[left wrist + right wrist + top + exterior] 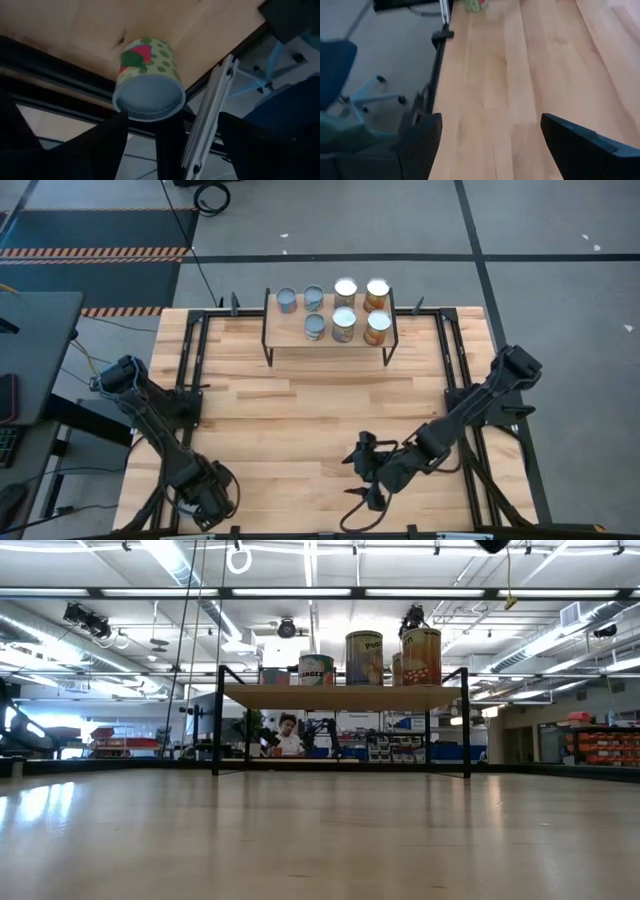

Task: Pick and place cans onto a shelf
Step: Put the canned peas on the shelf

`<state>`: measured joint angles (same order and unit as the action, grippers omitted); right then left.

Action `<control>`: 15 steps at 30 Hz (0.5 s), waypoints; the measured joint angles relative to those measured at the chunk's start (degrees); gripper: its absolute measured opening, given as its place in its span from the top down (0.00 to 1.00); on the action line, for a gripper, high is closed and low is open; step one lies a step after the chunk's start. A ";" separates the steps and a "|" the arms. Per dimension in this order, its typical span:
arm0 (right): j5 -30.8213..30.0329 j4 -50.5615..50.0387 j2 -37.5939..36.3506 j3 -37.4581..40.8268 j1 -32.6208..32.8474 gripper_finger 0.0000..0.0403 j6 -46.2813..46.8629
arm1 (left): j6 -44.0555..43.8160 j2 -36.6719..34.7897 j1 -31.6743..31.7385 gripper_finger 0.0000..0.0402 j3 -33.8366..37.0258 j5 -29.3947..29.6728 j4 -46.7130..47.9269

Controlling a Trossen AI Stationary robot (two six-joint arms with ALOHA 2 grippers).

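Seven cans (344, 309) stand on the shelf (285, 332) at the far side of the worktop (310, 410) — four in the far row, three nearer. An eighth, green-spotted can (148, 77) sits at the near left corner, just ahead of the left gripper (203, 502), whose fingers (107, 147) are spread wide. The right gripper (362, 502) hovers near-centre, fingers (422, 142) wide, empty.
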<state>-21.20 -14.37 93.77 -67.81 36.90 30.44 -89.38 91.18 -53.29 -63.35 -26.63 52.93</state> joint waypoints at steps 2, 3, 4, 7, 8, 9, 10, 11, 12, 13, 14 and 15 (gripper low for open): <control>0.40 3.28 1.41 0.00 -0.52 0.14 -0.08 | -0.07 0.00 -0.01 0.22 0.00 0.08 -0.29; 0.92 4.69 2.12 0.00 -0.76 0.14 -0.11 | 0.39 -0.02 -0.03 0.22 0.00 0.69 -0.21; 1.81 6.22 2.85 0.00 -1.01 0.14 -0.09 | 1.08 -0.02 -0.05 0.22 0.00 1.49 -0.36; 4.44 7.65 4.09 0.00 -1.35 0.14 -0.11 | 1.56 0.07 -0.19 0.22 0.00 2.88 -0.23; 4.62 7.99 4.37 0.00 -1.35 0.14 -0.08 | 1.45 0.26 -0.27 0.22 0.00 2.88 0.99; 4.99 8.00 4.48 -0.02 -1.29 0.14 -0.05 | 0.99 0.43 -0.58 0.22 0.00 2.71 2.83; 5.01 7.74 4.51 0.00 -1.13 0.14 -0.15 | 0.18 0.66 -0.89 0.22 0.01 1.95 4.60; 5.46 7.77 4.51 0.00 -1.07 0.14 -0.13 | 0.14 0.91 -1.17 0.22 0.04 0.44 5.26; 5.72 7.78 4.51 -0.02 -1.01 0.14 -0.11 | 0.19 1.34 -1.44 0.22 0.04 -1.16 5.08; 5.92 7.64 4.51 -0.02 -0.98 0.14 -0.12 | 0.20 1.68 -1.73 0.22 0.04 -2.75 4.77; 5.97 7.46 4.51 -0.02 -0.98 0.14 -0.11 | 0.14 2.05 -2.13 0.22 0.04 -3.68 4.26; 5.99 7.40 4.51 -0.02 -0.98 0.14 -0.12 | 0.07 2.48 -2.49 0.22 0.04 -4.35 3.39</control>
<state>-15.21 -6.97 98.28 -67.83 35.92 30.32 -89.32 93.65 -55.79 -63.31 -30.98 56.32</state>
